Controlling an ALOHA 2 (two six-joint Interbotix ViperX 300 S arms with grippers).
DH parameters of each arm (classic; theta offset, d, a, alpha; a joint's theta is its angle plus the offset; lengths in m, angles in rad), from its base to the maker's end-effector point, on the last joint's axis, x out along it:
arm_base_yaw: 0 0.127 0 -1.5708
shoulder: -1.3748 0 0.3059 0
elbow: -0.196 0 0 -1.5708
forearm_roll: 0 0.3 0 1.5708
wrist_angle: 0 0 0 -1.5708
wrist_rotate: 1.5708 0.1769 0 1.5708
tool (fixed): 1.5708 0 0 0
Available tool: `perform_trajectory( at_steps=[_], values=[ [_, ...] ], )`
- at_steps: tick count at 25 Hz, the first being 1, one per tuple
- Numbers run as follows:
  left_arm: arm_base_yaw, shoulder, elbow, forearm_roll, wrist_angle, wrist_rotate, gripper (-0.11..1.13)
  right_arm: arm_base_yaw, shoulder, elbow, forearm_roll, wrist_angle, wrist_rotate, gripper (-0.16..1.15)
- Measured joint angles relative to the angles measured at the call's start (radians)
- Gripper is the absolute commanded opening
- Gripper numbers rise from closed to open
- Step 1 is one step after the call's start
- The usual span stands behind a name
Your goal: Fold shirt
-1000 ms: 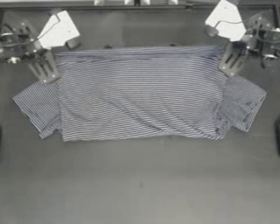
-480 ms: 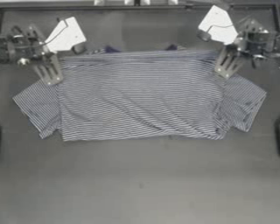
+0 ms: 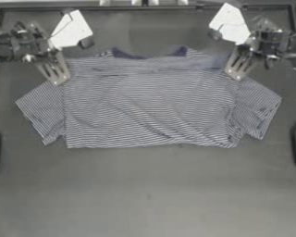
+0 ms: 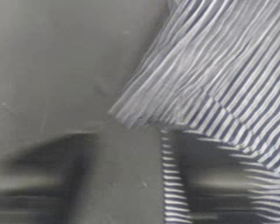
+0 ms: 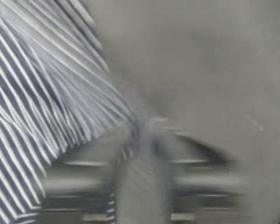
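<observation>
the shirt (image 3: 147, 109) lies across the upper middle of the frame on the dark bench (image 3: 148, 194), already doubled once, with its navy collar (image 3: 147, 52) peeking out along the upper edge and a sleeve fanned out to each side. your left claw (image 3: 53, 74) sits at the upper left corner of the folded cloth and your right claw (image 3: 237, 69) at the upper right corner. in each wrist view a corner of striped cloth sits right at the jaws, but the blur there hides the grip (so i cannot tell whether either claw is pinching or spread).

to do this step well, keep both claws level with each other so the upper edge stays straight and parallel to the lower edge. before you let go, i judge it worth checking that the corners lie flat, not bunched. lift away straight up, or the soft cloth may drag and skew the fold.
</observation>
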Motion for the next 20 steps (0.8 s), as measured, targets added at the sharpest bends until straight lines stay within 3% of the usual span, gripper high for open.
perform_trajectory(
  at_steps=[8,12,16,20],
  values=[
    [0.000,-0.009,-0.017,-0.029,0.000,-0.043,0.93,0.003,-0.017,-0.026,0.061,0.005,0.011,0.82],
    [0.000,-0.080,-0.017,-0.043,0.002,-0.120,0.93,0.005,-0.066,-0.041,0.129,0.023,0.025,0.83],
    [0.000,-0.195,-0.017,-0.098,0.002,-0.193,0.94,0.015,-0.147,-0.046,0.186,0.072,0.075,0.83],
    [-0.012,-0.291,-0.006,-0.207,0.002,-0.215,0.93,0.060,-0.221,-0.046,0.195,0.166,0.167,0.84]
  ],
)
